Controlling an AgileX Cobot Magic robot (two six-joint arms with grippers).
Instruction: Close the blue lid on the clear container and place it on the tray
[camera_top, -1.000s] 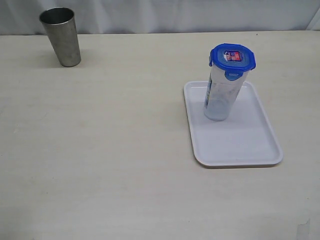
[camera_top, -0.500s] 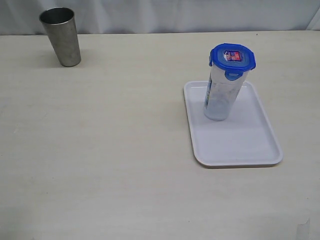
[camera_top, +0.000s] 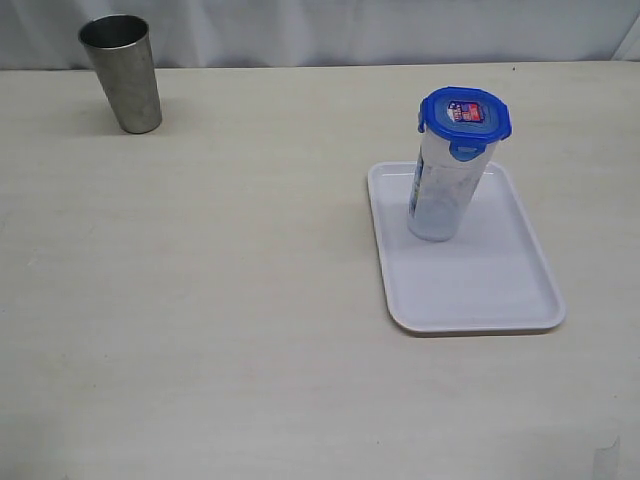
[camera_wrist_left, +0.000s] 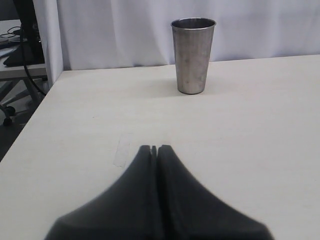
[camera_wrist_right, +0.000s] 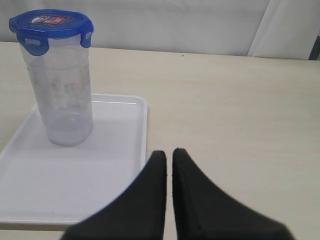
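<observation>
One round blue lid caps tall clear container on white tray.

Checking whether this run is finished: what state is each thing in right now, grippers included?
blue lid: seated on the clear container, visible flaps down.
clear container: upright on the tray, lidded.
tray: lying flat, carrying the container.
steel cup: upright, open-topped, far from the tray.
left gripper: shut, empty.
right gripper: shut, empty.

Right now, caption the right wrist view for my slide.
Shut right gripper faces clear container, blue lid on, standing on tray.
</observation>
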